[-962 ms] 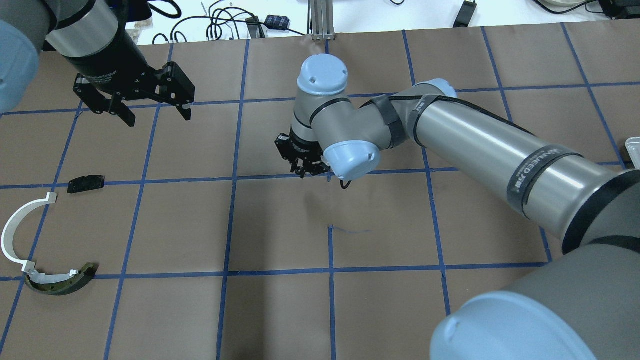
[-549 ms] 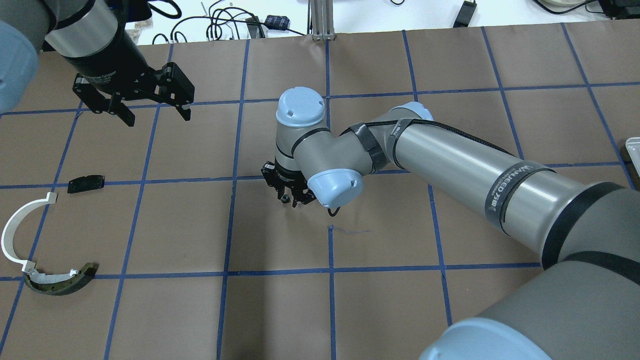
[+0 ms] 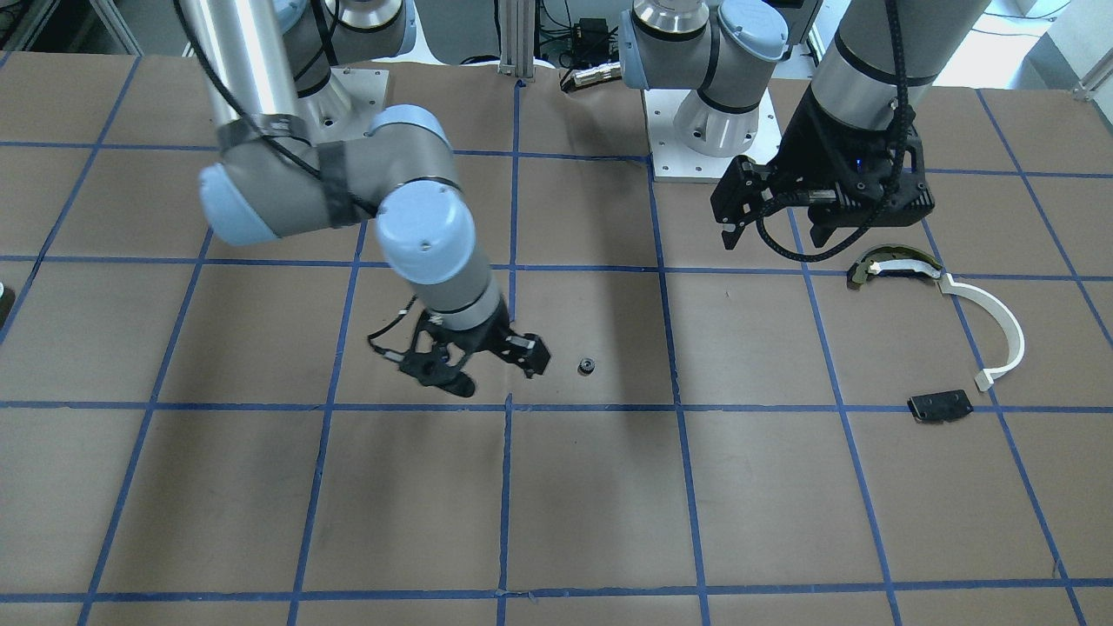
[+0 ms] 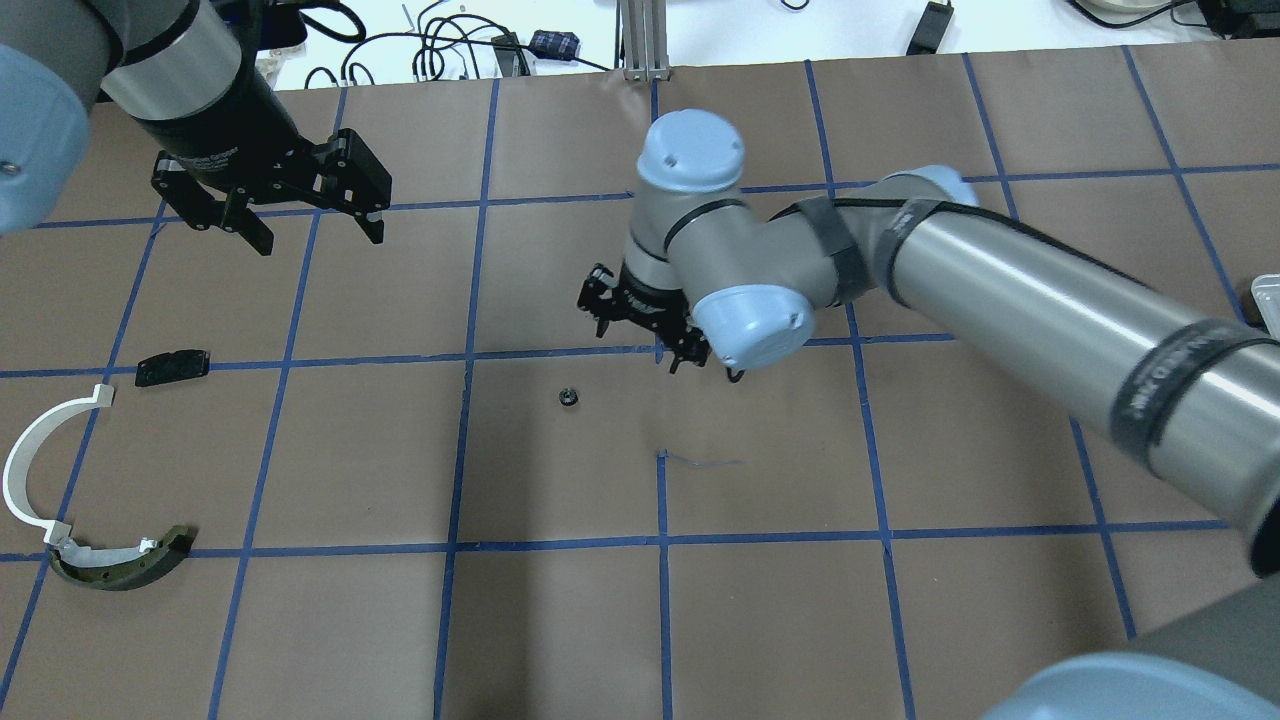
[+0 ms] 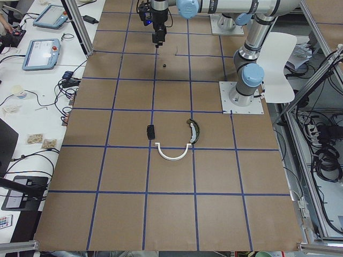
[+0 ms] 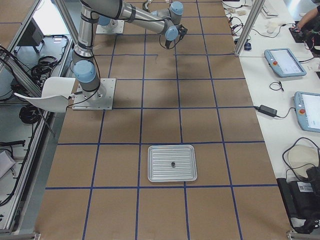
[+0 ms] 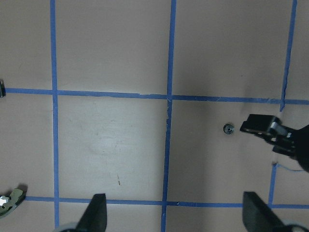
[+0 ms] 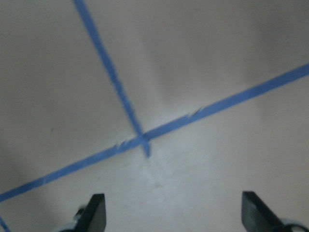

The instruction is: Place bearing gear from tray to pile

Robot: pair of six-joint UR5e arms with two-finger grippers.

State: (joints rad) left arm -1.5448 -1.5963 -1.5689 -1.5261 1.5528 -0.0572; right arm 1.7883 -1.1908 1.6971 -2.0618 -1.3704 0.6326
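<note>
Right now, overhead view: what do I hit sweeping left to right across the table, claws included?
white arc strip → small black plate → left claw → bearing gear → right claw → tray edge. Olive-and-white curved piece skipped: sideways it overlaps both the strip and the plate.

Tray mostly beyond the overhead edge

no text legible. white lettering on the left gripper body and the black band of the right arm: unreadable.
</note>
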